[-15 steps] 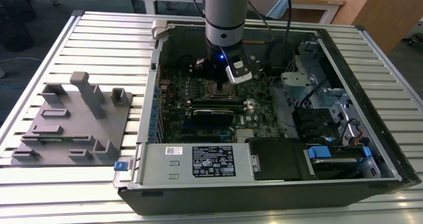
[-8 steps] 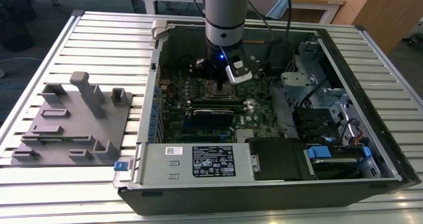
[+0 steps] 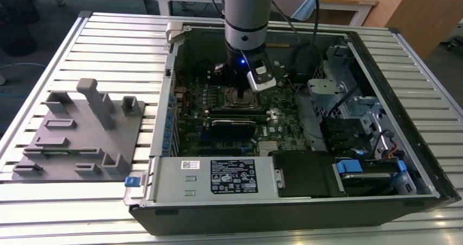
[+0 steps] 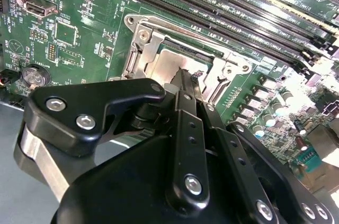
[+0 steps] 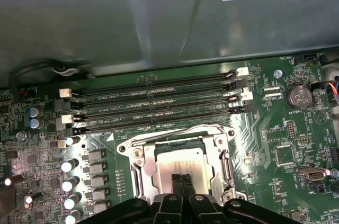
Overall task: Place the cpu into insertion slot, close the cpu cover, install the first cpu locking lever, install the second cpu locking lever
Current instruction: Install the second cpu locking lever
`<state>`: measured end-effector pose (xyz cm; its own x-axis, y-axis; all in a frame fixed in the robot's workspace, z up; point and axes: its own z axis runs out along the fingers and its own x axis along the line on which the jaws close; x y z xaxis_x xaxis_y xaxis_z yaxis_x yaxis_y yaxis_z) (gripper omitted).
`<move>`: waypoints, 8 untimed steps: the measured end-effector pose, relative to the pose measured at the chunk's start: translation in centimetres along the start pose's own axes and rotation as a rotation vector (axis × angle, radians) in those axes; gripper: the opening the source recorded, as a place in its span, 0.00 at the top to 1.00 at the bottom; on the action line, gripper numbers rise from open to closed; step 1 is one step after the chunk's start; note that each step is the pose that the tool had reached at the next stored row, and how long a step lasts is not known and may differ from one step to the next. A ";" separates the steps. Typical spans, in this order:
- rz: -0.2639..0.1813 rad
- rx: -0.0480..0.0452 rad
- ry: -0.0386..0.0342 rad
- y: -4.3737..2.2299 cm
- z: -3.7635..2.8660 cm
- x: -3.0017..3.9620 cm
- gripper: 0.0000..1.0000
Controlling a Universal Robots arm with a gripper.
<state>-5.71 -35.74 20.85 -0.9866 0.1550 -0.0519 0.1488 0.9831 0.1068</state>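
**CPU in socket, hand closed over it**

I'm hovering my hand [image 5: 181, 181] right above the cpu [image 5: 183, 166], fingers pinched together with nothing between them, tips looking like they're touching or nearly touching the chip's metal top. The cpu is sitting flat inside the insertion slot [image 5: 139, 168], dull silver lid facing up. The cpu cover [image 4: 153, 57] is lying around it as a silver frame; I can't tell whether it's fully down or latched.

Handling call: the chip is light, stiff and thin, and the smooth lid is probably slippery. I'm judging the socket contacts under it as fragile, so any push should go straight down on the lid centre, gently; any grab should be by opposite edges, not corners. The cover is thin sheet metal, springy, best pushed at its free edge.

Surroundings: the socket is sitting on the green motherboard [image 5: 275, 123], memory slots [image 5: 153, 107] just beside it, capacitors nearby, so room is tight. In the exterior view the open computer case [image 3: 304, 201] is lying on a slatted metal bench [image 3: 116, 44], a grey fixture tray [image 3: 79, 136] at the exterior view's left.
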 end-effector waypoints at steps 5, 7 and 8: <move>0.000 0.0001 0.0000 0.01 -0.07 0.00 0.90; 0.000 0.0000 0.0000 0.01 -0.07 0.00 0.90; 0.000 0.0000 0.0000 0.01 -0.07 0.00 0.90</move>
<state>-5.71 -35.74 20.93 -0.9866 0.1550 -0.0519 0.1488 0.9831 0.1068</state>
